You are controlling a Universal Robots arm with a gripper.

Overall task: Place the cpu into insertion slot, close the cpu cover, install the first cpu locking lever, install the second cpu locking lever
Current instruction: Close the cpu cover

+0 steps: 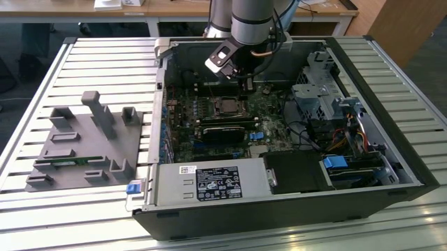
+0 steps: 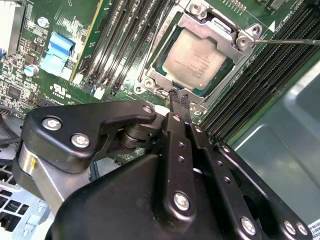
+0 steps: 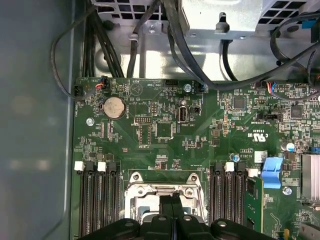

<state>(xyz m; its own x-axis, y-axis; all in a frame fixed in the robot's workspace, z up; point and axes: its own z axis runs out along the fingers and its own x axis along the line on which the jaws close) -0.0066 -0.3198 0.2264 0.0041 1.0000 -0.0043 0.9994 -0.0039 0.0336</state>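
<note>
The cpu [image 2: 199,57], a flat square chip with a silvery-grey top, lies seated in the insertion slot [image 1: 227,106] on the green motherboard. The silver cpu cover [image 2: 212,24] lies flat over its edges, and the chip shows through the square opening. A thin metal locking lever [image 2: 287,42] sticks out sideways from one socket corner. My gripper [image 2: 178,96] is shut with its black fingertips pressed together and nothing visible between them. It hangs just over the socket's edge, seen also in the first wrist view [image 3: 171,199] and the exterior view [image 1: 246,90].
The open computer case [image 1: 391,157] rests on a slatted table. Memory slots [image 3: 95,200] flank the socket. Black cables [image 3: 200,65] and a drive cage [image 1: 317,97] crowd the case's right side in the exterior view. A grey fixture [image 1: 84,141] stands on the exterior view's left.
</note>
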